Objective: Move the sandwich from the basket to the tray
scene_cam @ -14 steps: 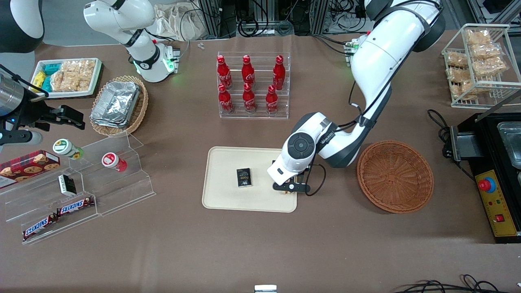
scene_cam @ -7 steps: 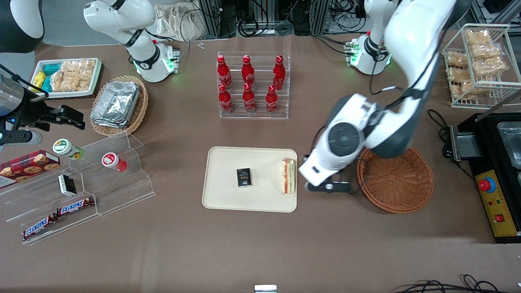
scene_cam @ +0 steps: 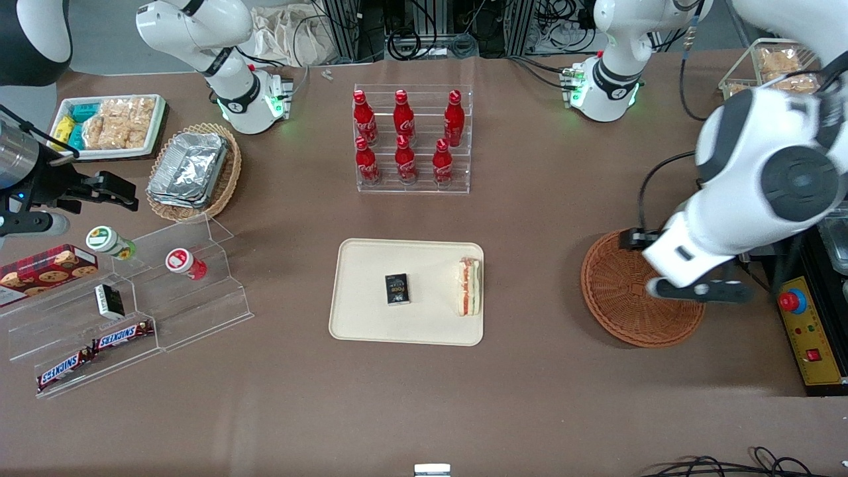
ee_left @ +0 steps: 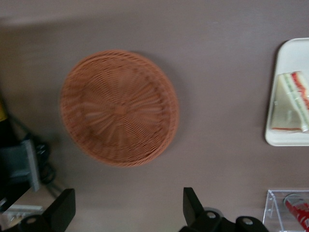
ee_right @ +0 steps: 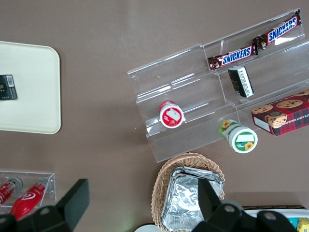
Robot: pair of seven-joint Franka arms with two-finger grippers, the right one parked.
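The sandwich (scene_cam: pixel 469 287) lies on the cream tray (scene_cam: pixel 371 324), at the tray's edge nearest the basket; the left wrist view shows the sandwich (ee_left: pixel 290 101) flat on the tray (ee_left: pixel 289 137). The round reddish-brown basket (scene_cam: pixel 623 311) stands beside the tray toward the working arm's end, and the left wrist view shows nothing inside the basket (ee_left: pixel 119 108). My left gripper (scene_cam: pixel 699 291) hangs high over the basket's rim, away from the tray. Seen from the wrist, the gripper (ee_left: pixel 128 208) is open, and only table shows between its fingers.
A small black box (scene_cam: pixel 397 289) lies on the tray beside the sandwich. A rack of cola bottles (scene_cam: pixel 411 142) stands farther from the camera. A black machine with a red button (scene_cam: pixel 811 318) sits close to the basket, at the working arm's end. Acrylic shelves (scene_cam: pixel 132 311) stand toward the parked arm's end.
One second ago the gripper was low over the tray's edge. It has since left the sandwich there, risen and swung away over the basket, toward the working arm's end.
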